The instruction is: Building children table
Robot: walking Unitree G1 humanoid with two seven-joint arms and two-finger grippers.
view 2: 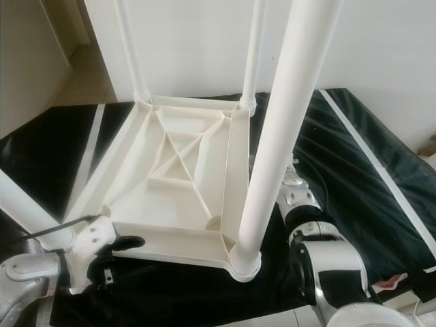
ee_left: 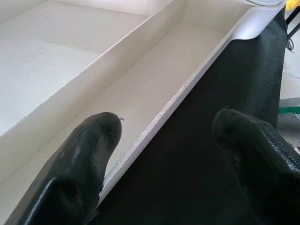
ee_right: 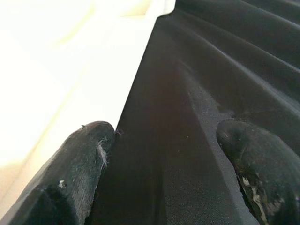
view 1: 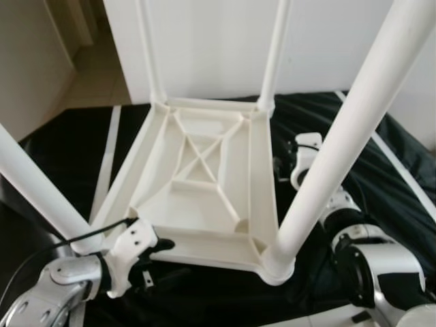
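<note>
Seemingly near done:
Head views: white table (view 1: 204, 170) lies upside down on the black cloth (view 2: 354, 170), four legs (view 2: 283, 129) seated in its corners; turning it upright is left.
Left wrist: left gripper (ee_left: 161, 154) spread apart, straddling the table's rim.
Right wrist: right gripper (ee_right: 161, 159) released beside the rim.
Hidden: leg tops cut off.
</note>
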